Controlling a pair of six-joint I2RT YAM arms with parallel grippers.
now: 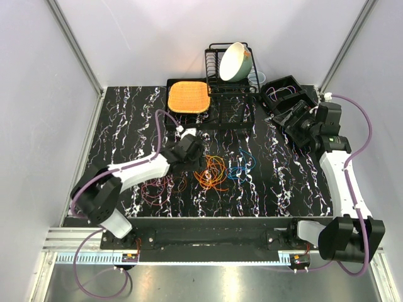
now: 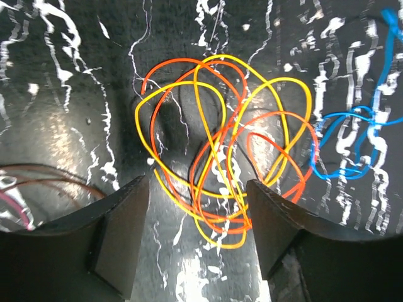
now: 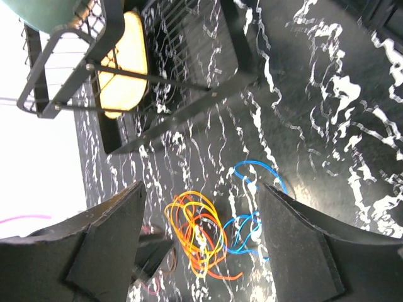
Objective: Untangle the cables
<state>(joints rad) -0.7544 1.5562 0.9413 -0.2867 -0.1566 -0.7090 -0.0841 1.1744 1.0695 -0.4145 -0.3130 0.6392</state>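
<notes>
two open grippers, three clumps of cables

nearest the arm bases, the maroon cables [image 1: 165, 185] sprawl on the black marbled table [image 1: 119, 126], close by the left arm. a little farther in, the orange cables [image 1: 212, 171] lie at mid-table as a knotted bundle of orange and yellow loops. the blue cables [image 1: 242, 165] lie just to their right; whether the two clumps touch cannot be told. the left gripper [image 1: 189, 148] hangs at the bundle's far left edge, its jaws spread wide and holding nothing. in its wrist view the two fingers [image 2: 119, 233] frame the orange loops. well apart, at the right rear, the right gripper [image 1: 293, 116] is also wide open and empty, just beside a black bin [image 1: 286, 88] whose contents cannot be made out. along the far edge, a shallow black tray [image 1: 168, 88] holds a flat orange pad [image 1: 187, 96] that fills most of it. just to its right, a black wire dish rack [image 1: 214, 69] carries a single bowl [image 1: 235, 61], green outside and cream inside, tipped on its side with its mouth turned leftward.
</notes>
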